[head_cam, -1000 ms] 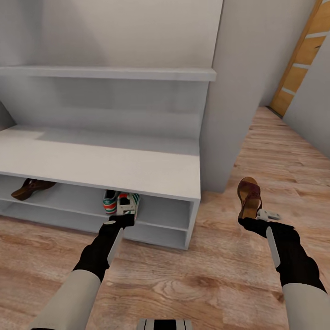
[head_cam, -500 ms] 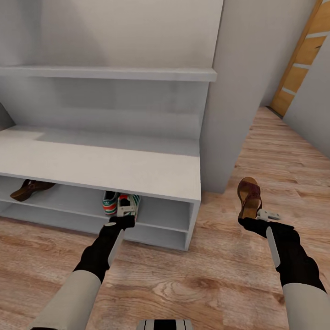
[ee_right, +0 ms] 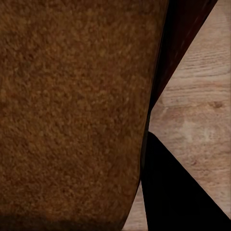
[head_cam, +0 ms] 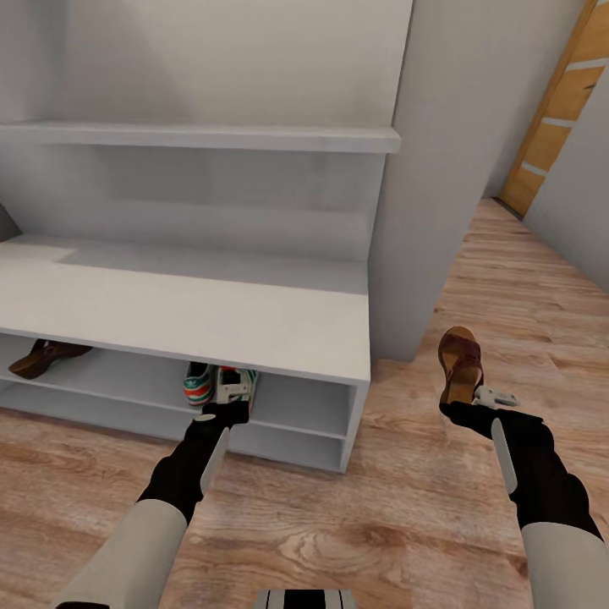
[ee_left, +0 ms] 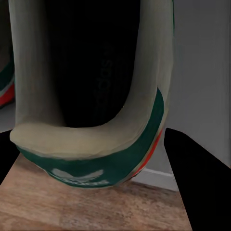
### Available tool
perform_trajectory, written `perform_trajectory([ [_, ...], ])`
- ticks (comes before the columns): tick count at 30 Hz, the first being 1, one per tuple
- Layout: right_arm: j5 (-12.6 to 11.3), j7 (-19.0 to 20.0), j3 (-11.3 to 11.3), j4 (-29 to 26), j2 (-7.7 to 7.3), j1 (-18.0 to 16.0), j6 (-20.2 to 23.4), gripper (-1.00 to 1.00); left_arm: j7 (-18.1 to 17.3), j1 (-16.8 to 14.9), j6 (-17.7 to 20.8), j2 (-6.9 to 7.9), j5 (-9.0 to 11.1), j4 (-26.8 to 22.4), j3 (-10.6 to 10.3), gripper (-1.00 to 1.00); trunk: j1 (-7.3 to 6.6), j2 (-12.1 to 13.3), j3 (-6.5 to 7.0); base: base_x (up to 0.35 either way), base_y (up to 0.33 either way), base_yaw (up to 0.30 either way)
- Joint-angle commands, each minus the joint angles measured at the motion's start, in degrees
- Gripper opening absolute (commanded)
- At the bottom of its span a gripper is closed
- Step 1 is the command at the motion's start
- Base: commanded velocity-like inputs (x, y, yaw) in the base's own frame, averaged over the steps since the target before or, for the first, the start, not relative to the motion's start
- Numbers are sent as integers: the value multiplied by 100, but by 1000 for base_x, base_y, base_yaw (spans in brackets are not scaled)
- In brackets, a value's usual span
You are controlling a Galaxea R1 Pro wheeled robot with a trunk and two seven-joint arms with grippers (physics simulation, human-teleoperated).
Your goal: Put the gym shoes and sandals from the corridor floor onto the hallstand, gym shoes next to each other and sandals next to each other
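Bench top hiding gym shoes' (head_cam: pixel 218 385) toes; left gripper (head_cam: pixel 227 397) clamping one heel (ee_left: pixel 91 163). Right gripper (head_cam: pixel 463 404) gripping sandal (head_cam: pixel 460 362); wrist view showing footbed (ee_right: pixel 72 110).

Hallstand (head_cam: pixel 279 317) worktop is overhanging the shoe shelf, leaving a low slot. Two gym shoes (head_cam: pixel 218 382) are blocking its middle, a sandal (head_cam: pixel 38 357) the far left; the right end is staying open. Corridor floor (head_cam: pixel 372 499) is lying bare in front.
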Motion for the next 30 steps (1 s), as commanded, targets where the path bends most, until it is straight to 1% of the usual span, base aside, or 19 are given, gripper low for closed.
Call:
perform_trajectory([
  [1, -19, -19, 0, 0, -1, 2, 1, -100, 0, 3, -6, 1, 61, 80, -5, -100, 2, 1, -1, 34, -9, 0],
  [11, -19, -19, 2, 0, 1, 3, 1, -100, 1, 3, -8, 1, 68, 81, 3, -100, 2, 1, -1, 8, -2, 0],
  [17, -19, -19, 2, 0, 2, 2, 1, -100, 1, 3, -12, 1, 64, 81, 4, -100, 2, 1, -1, 119, 0, 0],
  [27, -19, -19, 2, 0, 1, 1, 1, -100, 1, 3, -13, 1, 65, 81, 4, -100, 2, 1, -1, 12, 0, 0],
  [28, -19, -19, 1, 0, 2, 0, 1, -100, 1, 3, -13, 1, 63, 81, 4, 100, 2, 1, -1, 0, 0, 0],
  [30, -19, -19, 2, 0, 0, 1, 1, -100, 1, 3, -13, 1, 65, 81, 6, 100, 2, 1, -1, 0, 0, 0],
])
